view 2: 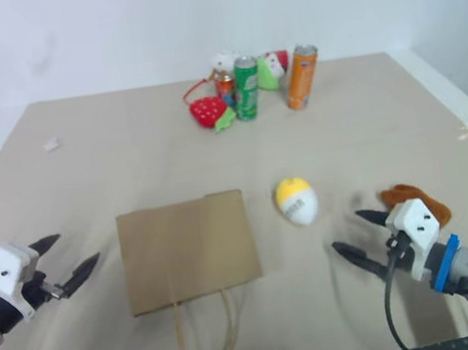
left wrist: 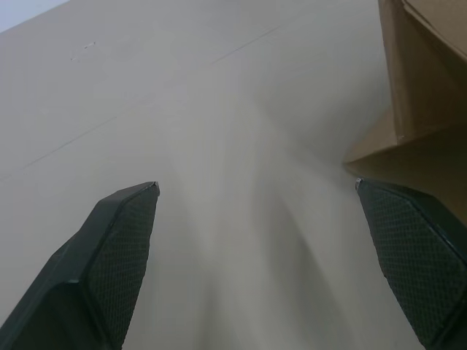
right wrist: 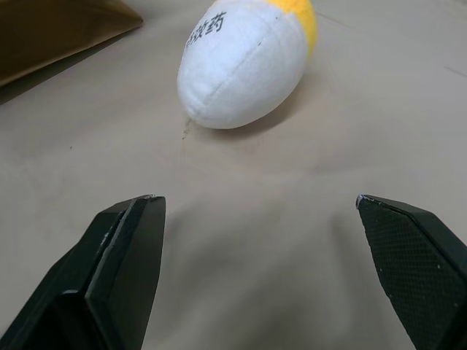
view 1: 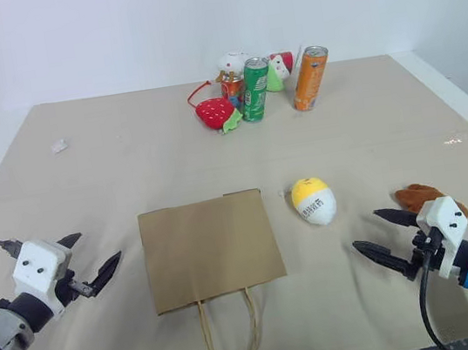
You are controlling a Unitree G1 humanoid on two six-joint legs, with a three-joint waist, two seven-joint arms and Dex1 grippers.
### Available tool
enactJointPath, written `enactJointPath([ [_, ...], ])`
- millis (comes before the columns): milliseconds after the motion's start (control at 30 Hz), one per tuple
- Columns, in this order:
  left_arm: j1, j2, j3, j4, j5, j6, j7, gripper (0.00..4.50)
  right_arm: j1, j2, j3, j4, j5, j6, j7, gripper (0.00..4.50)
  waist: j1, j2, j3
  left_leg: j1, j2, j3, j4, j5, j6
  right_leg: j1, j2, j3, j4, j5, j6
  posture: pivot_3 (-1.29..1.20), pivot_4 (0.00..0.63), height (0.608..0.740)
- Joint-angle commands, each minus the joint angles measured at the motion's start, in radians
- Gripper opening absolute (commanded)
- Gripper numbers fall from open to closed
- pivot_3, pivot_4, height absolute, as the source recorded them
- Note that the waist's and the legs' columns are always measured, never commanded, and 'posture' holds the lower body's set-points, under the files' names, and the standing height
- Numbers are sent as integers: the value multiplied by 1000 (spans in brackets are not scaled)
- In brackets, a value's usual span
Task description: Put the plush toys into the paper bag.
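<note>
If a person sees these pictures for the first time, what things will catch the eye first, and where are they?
The flat brown paper bag lies in the middle of the table, its cord handles toward the robot. Just right of it rests the yellow-topped egg plush, with the reddish-brown furry plush further right, behind the open right hand. The open left hand hovers left of the bag, and a colourful cluster of cans and small toys stands at the far edge.

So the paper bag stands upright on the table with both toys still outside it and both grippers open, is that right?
Not quite. The paper bag lies flat on the table, with its handles toward the robot, as the left eye view shows. The rest holds: the egg-shaped toy and the brown furry toy are outside it, and the left gripper and right gripper are open.
</note>
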State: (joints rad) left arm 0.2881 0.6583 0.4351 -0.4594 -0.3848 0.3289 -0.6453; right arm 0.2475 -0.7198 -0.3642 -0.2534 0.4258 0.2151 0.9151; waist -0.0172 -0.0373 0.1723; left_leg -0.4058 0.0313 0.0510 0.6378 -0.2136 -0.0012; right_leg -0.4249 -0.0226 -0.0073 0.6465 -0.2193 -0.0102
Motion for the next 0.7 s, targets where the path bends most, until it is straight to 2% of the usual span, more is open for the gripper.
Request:
enactJointPath([
  [33, -20, -5, 8, -7, -2, -4, 16, 4448, -26, 2, -4, -15, 11, -11, -7, 4500, 0, 0, 0, 0, 0, 0, 0, 0, 0, 0, 0, 0, 0, 0, 0, 0, 150, 740],
  [433, -49, -22, -23, -1, 9, -4, 27, 4448, -78, 32, 22, -30, 34, 38, -55, 4500, 0, 0, 0, 0, 0, 0, 0, 0, 0, 0, 0, 1, 0, 0, 1, 0, 150, 740],
  [533, -59, -16, -27, 0, 17, -9, 22, 4448, -166, 15, 1, -21, 98, 81, -48, 4500, 0, 0, 0, 0, 0, 0, 0, 0, 0, 0, 0, 1, 0, 0, 1, 0, 150, 740],
  [700, -129, 36, -28, 21, 32, -39, -7, 4448, -370, -86, 49, -94, 265, 217, 81, 4500, -4, 1, 2, 1, 0, 1, 2, 1, 0, 0, 1, 2, 1, 1, 1, 0, 150, 740],
])
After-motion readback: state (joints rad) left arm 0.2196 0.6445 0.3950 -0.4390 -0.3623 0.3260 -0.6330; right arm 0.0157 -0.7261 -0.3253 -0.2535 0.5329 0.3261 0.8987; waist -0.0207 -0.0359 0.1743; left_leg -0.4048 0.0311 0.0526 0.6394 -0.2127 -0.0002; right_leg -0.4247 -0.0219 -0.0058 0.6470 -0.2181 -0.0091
